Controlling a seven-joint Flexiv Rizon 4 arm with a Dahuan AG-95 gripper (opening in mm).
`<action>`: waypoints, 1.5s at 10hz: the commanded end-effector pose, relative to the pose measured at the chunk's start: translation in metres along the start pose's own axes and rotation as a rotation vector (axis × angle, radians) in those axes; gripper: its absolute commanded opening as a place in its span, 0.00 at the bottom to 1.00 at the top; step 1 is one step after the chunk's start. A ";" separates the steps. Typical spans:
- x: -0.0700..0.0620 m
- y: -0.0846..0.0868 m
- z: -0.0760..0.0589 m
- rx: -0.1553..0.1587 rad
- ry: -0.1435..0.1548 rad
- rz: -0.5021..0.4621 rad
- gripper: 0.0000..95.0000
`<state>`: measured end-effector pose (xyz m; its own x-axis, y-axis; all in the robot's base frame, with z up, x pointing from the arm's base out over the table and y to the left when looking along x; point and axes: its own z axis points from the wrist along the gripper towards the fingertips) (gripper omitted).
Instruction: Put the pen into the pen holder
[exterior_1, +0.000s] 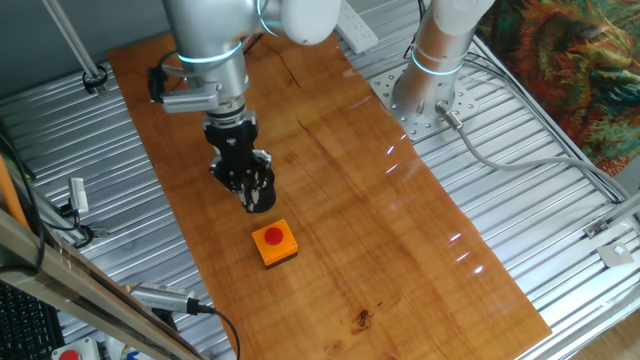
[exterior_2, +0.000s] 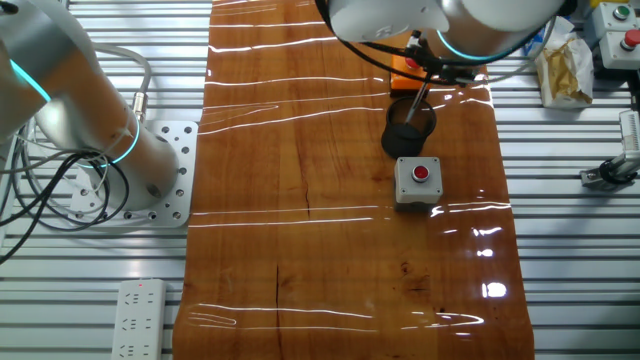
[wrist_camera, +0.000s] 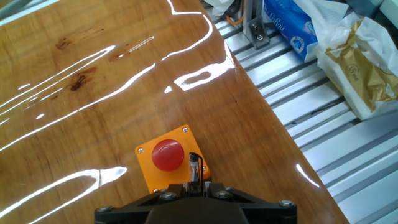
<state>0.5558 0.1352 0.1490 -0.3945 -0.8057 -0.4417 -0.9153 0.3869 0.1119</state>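
Note:
The pen holder (exterior_2: 408, 127), a small black cup, stands on the wooden table near its right edge in the other fixed view. My gripper (exterior_2: 430, 70) is above it, shut on the pen (exterior_2: 418, 100), a thin dark stick that slants down with its lower end at the cup's opening. I cannot tell whether the tip is inside. In one fixed view the gripper (exterior_1: 252, 188) hides most of the cup. In the hand view the pen (wrist_camera: 194, 168) sticks out between the closed jaws (wrist_camera: 194, 185), and the cup is out of view.
An orange box with a red button (exterior_1: 275, 243) (wrist_camera: 168, 155) sits just beyond the cup. A grey box with a red button (exterior_2: 417, 181) sits on its other side. A second arm's base (exterior_2: 150, 185), a power strip (exterior_2: 135, 318) and bags (exterior_2: 565, 65) lie off the board.

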 end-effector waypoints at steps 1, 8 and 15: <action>-0.002 0.000 -0.001 -0.033 -0.085 -0.021 0.00; -0.004 0.002 -0.005 -0.054 -0.150 -0.082 0.00; -0.003 0.002 -0.005 -0.065 -0.169 -0.108 0.00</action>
<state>0.5547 0.1369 0.1547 -0.2790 -0.7504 -0.5992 -0.9572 0.2672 0.1112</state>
